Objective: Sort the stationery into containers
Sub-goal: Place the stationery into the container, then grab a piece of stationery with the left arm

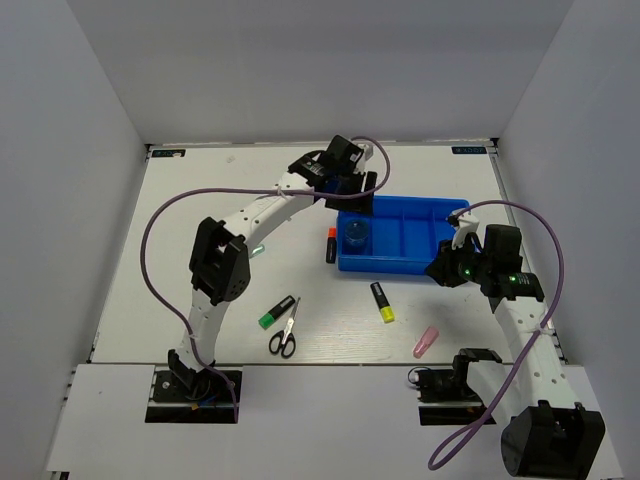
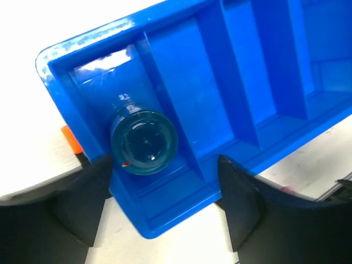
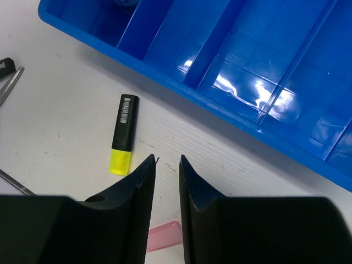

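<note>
The blue tray (image 1: 412, 236) lies right of the table's centre. A small clear cup or jar (image 1: 356, 236) stands upright in its leftmost compartment, also in the left wrist view (image 2: 144, 142). My left gripper (image 1: 352, 197) hovers over that end of the tray (image 2: 236, 71), open (image 2: 165, 165) and empty. My right gripper (image 1: 441, 268) is at the tray's front right, narrowly open (image 3: 168, 159) and empty, above bare table. On the table lie an orange highlighter (image 1: 330, 244), a yellow one (image 1: 382, 301) (image 3: 124, 135), a green one (image 1: 276, 312), a pink one (image 1: 426, 341) (image 3: 164, 236) and scissors (image 1: 284, 335).
The tray's other compartments (image 3: 258, 60) hold nothing that I can see. White walls enclose the table on three sides. Purple cables loop over both arms.
</note>
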Controlling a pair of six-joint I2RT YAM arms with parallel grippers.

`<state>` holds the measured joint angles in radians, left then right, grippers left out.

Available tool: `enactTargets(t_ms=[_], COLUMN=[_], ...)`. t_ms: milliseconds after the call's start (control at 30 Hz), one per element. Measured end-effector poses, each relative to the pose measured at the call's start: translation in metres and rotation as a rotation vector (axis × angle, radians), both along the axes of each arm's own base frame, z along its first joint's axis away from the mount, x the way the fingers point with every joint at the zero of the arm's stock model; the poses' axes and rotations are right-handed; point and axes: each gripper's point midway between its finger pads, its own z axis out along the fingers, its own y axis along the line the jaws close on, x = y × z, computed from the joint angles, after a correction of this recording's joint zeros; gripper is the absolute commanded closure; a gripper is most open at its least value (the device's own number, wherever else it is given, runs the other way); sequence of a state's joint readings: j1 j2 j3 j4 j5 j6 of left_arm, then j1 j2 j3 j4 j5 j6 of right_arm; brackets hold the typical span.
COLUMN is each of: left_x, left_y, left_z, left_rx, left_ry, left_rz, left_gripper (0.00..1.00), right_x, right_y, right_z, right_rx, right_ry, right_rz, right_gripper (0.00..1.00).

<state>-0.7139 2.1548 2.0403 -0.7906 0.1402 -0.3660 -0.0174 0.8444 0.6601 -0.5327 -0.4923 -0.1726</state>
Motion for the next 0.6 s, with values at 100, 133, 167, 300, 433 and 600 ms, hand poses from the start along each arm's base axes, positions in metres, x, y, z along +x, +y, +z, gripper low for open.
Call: enactTargets(t_ms=[100,133,167,300,433,600], left_x=[-0.001,-0.001,-0.002,-0.022,-0.06,-0.052], left_y=[-0.003,-0.003,-0.002,0.046,0.137,0.231], left_z=[0.002,0.003,0.004,0.004,0.02,0.02], left_rx=[-0.007,-0.006,-0.002,0.091,0.163,0.172], left_ry=[-0.003,-0.009,-0.015,-0.055,-0.076,-0.03], left_rz=[-0.001,-0.003,0.0,0.113,0.324,0.454], left_gripper=[1.0,1.0,1.0,0.56,0.22,0.62], right_x=[0.0,0.0,0.0,0.0,0.0,0.0], right_y=[0.0,0.0,0.0,-0.001,-0.001,0.0], right_z=[0.0,0.0,0.0,0.0,0.0,0.0], right_rx=[-0.001,-0.001,-0.002,-0.003,-0.003,-0.003], right_ry=[0.0,0.0,0.0,0.0,0.0,0.0], right_rz=[-0.001,0.0,-0.001,-0.003,-0.003,-0.001], right_gripper=[0.75,0.78,0.79,0.81,0.78,0.75])
